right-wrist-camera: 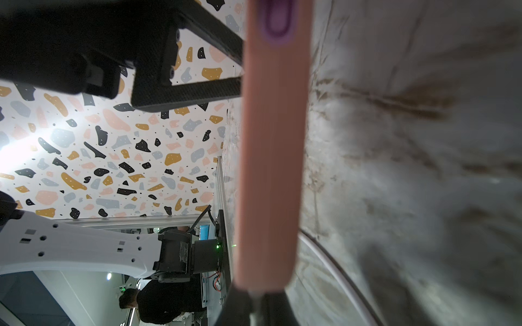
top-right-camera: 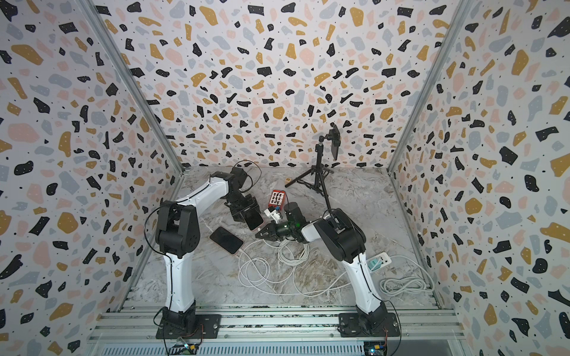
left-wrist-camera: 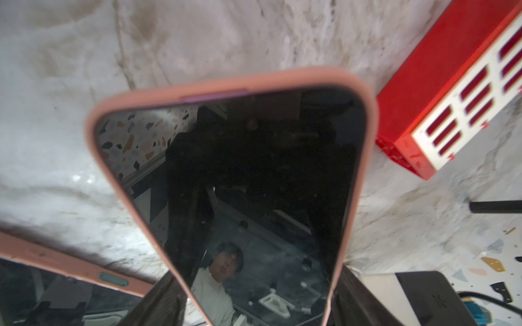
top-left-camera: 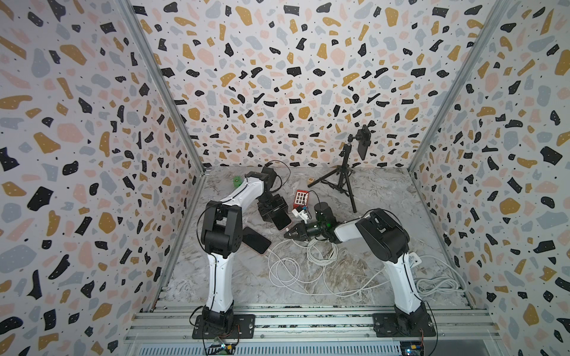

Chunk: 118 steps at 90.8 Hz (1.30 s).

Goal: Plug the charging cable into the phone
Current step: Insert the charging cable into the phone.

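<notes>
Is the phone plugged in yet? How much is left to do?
Not finished, I think. Done: the left gripper grips the phone. In hand: the right gripper, shut on the charging cable, sits at the phone's end. To do: pushing the plug in; the pictures cannot show it seated.

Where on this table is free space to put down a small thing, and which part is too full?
Free: the marble table between the tripod and the right wall; also the strip between the left arm and the white cable loops. Crowded: the centre, with the held phone, the red box and the lying phone.
</notes>
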Each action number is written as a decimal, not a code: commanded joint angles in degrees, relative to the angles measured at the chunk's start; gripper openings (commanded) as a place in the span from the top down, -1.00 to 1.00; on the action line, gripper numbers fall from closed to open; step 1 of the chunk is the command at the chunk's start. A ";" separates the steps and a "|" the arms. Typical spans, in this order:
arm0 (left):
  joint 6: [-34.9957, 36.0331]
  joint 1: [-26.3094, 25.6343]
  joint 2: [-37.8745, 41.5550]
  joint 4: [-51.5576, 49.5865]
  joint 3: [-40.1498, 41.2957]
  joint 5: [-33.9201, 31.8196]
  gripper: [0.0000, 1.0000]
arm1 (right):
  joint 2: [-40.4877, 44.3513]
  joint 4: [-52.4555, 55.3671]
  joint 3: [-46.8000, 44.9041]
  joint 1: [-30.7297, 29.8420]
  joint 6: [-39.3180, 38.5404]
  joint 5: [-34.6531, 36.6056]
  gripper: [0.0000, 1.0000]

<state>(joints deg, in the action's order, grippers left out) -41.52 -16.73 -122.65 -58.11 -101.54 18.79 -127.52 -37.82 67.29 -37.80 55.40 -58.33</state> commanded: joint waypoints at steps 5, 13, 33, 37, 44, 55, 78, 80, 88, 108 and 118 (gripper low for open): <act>2.49 -1.81 3.54 -6.82 1.51 4.13 -0.13 | 2.20 10.56 3.51 0.02 -8.70 2.96 1.00; 2.49 -1.90 4.09 -6.66 2.19 4.30 -0.13 | 2.34 13.90 4.47 0.10 -10.99 4.06 1.00; 1.83 -1.98 5.39 -5.46 5.68 5.41 -0.13 | 2.12 11.15 4.48 0.36 -10.52 5.61 1.00; 1.75 -1.99 5.53 -5.26 6.37 5.54 -0.13 | 2.15 10.28 4.63 0.41 -10.54 5.71 1.00; 1.36 -1.98 5.87 -5.02 7.45 6.46 -0.12 | 2.04 8.87 5.14 0.44 -10.61 5.90 1.00; 0.82 -1.99 6.43 -4.09 8.45 7.42 -0.12 | 1.48 6.34 6.02 0.45 -10.56 5.94 1.00; -0.66 -1.99 6.38 -2.76 9.95 9.98 -0.11 | 1.89 4.72 6.98 0.36 -12.66 7.04 1.00; -0.89 -1.99 6.37 -2.53 10.02 10.42 -0.11 | 1.90 4.65 7.05 0.36 -12.87 7.20 1.00; -1.67 -2.07 6.67 -1.55 10.85 12.35 -0.10 | 1.59 4.88 7.89 0.36 -13.84 7.93 1.00; -3.11 -2.58 8.46 0.11 12.41 15.57 -0.09 | -0.23 6.35 10.47 0.36 -15.07 9.10 1.00; -2.68 -2.54 8.13 -0.36 11.56 15.34 -0.09 | -0.42 6.96 10.75 0.36 -15.03 9.43 1.00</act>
<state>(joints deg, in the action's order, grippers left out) -42.68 -16.12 -116.36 -48.97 -90.67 20.62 -128.86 -24.08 72.73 -37.98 41.69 -55.77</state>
